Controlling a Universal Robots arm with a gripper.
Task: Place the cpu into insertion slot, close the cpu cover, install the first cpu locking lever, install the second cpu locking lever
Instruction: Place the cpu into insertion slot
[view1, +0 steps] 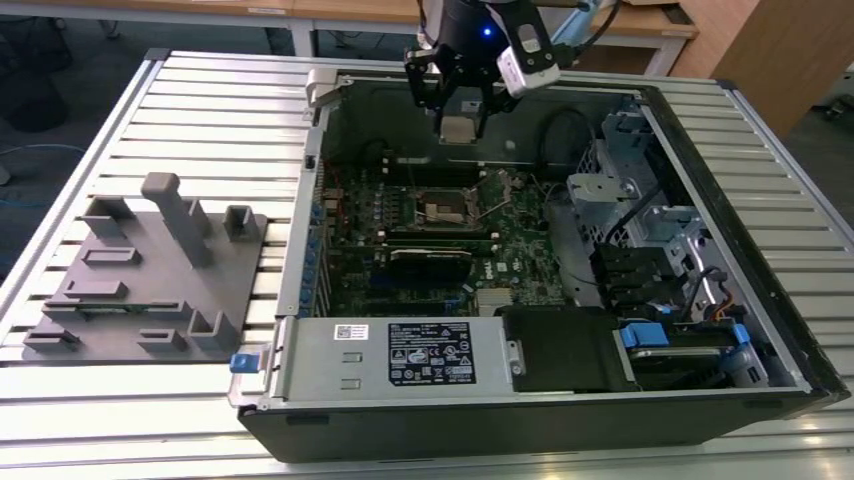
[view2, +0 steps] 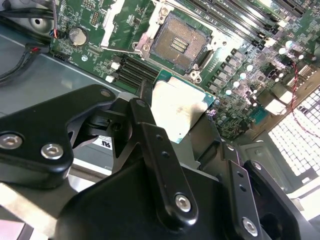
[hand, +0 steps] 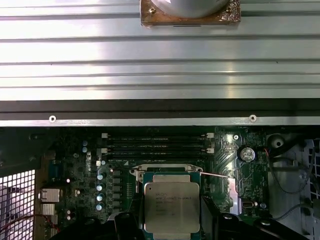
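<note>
My gripper (view1: 458, 122) hangs above the far part of the open computer case, shut on the cpu (view1: 458, 129), a flat square chip with a silver-grey top. In both wrist views the cpu (view2: 176, 106) (hand: 171, 207) sits between the black fingers (hand: 216, 226). The insertion slot (view1: 445, 208) lies on the green motherboard below and nearer the case middle, apart from the chip. Its dark centre (view2: 177, 42) is uncovered. The cpu cover (view2: 120, 27), a silvery frame, stands flipped open beside the slot. A thin metal lever (hand: 216, 175) sticks out next to the slot.
Long black memory slots (hand: 155, 145) run beside the socket. A grey labelled box (view1: 400, 353) fills the case's near side, with drive bays and cables (view1: 654, 240) at the exterior view's right. A grey fixture block (view1: 147, 270) sits on the slatted table at the left.
</note>
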